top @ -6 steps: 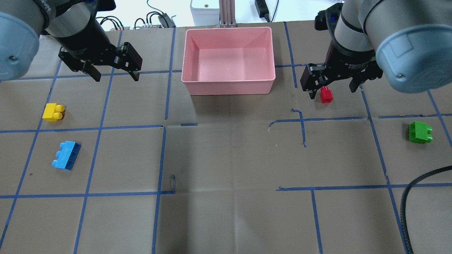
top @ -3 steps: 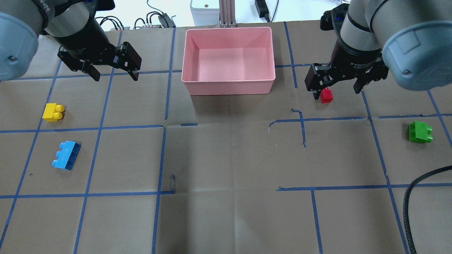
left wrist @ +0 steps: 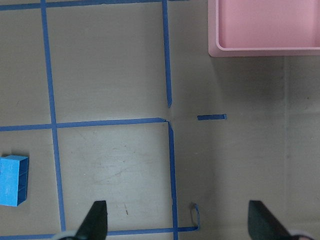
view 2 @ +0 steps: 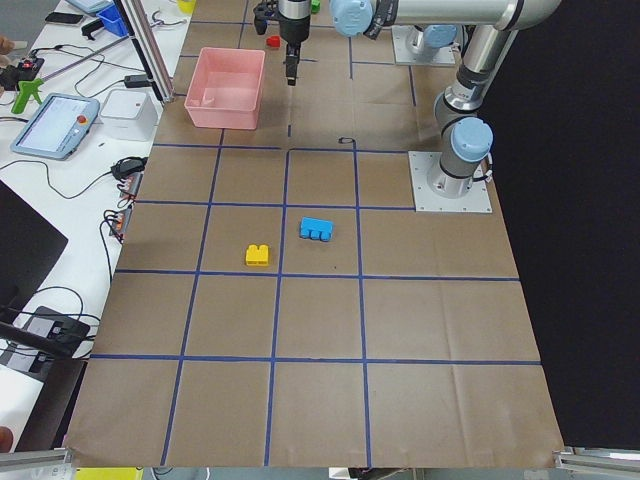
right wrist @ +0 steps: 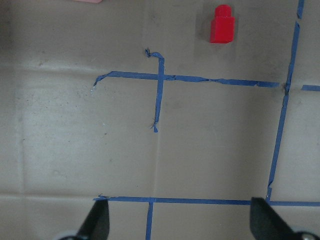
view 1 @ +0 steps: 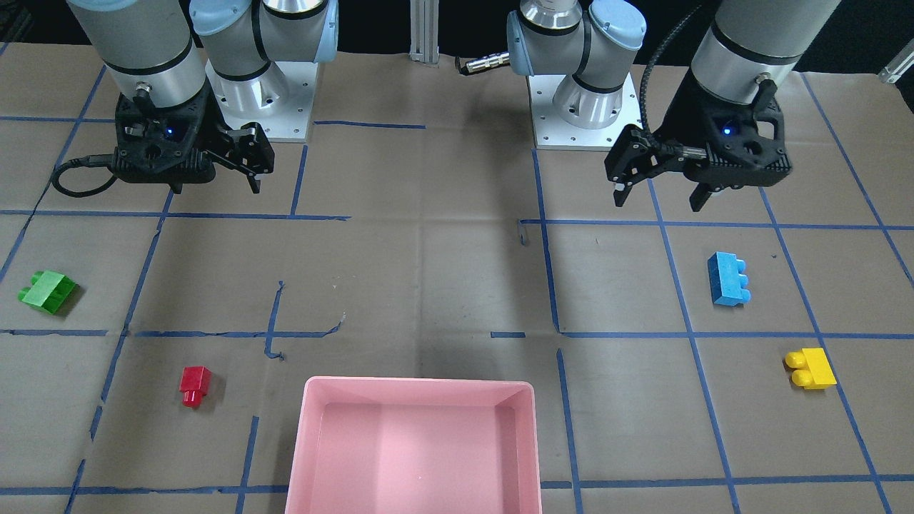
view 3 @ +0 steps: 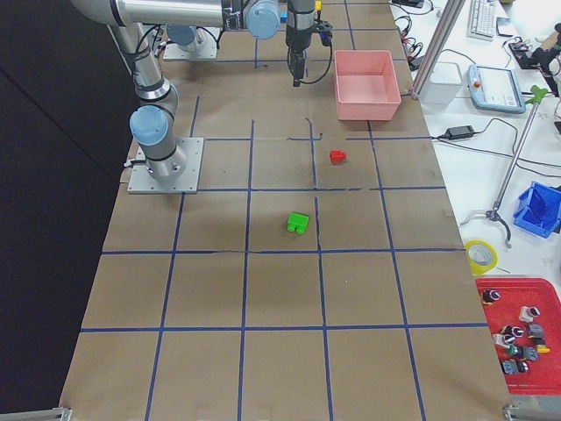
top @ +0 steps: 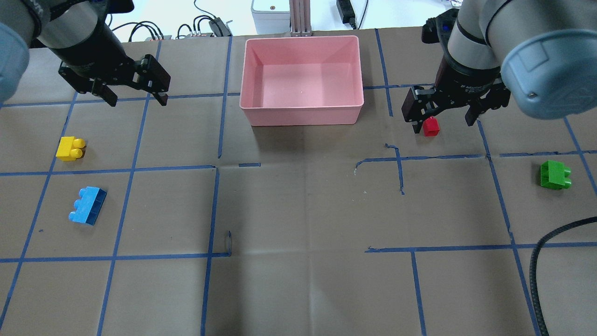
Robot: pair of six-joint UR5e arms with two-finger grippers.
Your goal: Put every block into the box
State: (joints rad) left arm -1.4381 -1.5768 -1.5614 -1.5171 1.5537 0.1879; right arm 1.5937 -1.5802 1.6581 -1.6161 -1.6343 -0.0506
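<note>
The pink box (top: 301, 107) stands at the table's far middle, with nothing in it; it also shows in the front view (view 1: 418, 385). The red brick (top: 431, 126) lies right of the box, the green brick (top: 555, 175) farther right. The yellow brick (top: 70, 148) and the blue brick (top: 87, 211) lie at the left. My right gripper (top: 442, 125) is open and hovers high on the near side of the red brick, which sits at the top of the right wrist view (right wrist: 221, 25). My left gripper (top: 137, 100) is open and empty, high up left of the box. The blue brick shows at the left wrist view's left edge (left wrist: 12, 180).
Blue tape lines grid the brown paper table cover. A black cable (top: 541, 261) curls in at the near right. The two arm bases (view 1: 585, 107) stand on the robot's side. Electronics and wires lie beyond the table's far edge, behind the box.
My left gripper has moved left, away from the box. My right gripper has barely moved. No brick has moved.
</note>
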